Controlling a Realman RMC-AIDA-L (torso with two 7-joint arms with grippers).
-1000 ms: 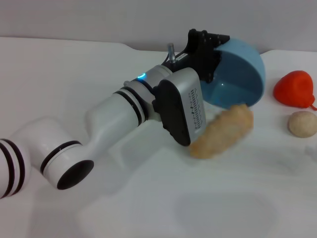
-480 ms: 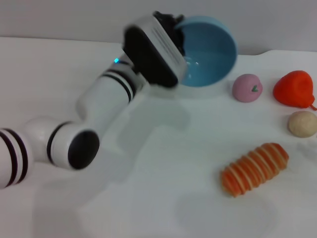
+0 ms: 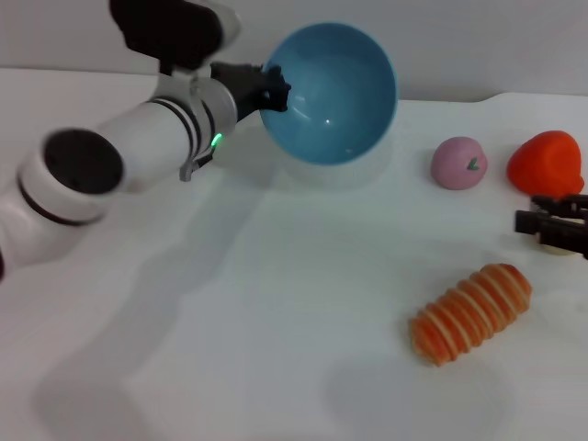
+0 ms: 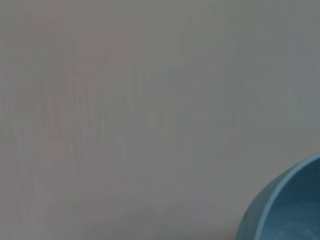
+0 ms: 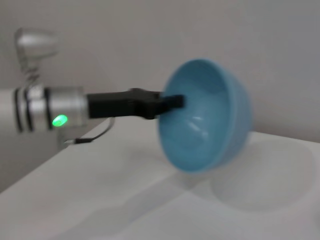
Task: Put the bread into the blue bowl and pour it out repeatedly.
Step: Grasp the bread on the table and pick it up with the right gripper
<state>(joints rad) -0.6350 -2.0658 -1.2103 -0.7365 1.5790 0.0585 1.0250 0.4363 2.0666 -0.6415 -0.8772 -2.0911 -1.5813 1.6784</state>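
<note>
One left tool (image 3: 274, 84) clamping blue bowl (image 3: 335, 96) rim, aloft

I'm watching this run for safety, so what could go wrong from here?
The left gripper holds the blue bowl by its rim alone, tipped on its side above the table; such a thin hold could slip and drop it. The bread lies loose on the table, so a nudge may roll it away. The right gripper is close to the red fruit and could bump it while reaching.
</note>
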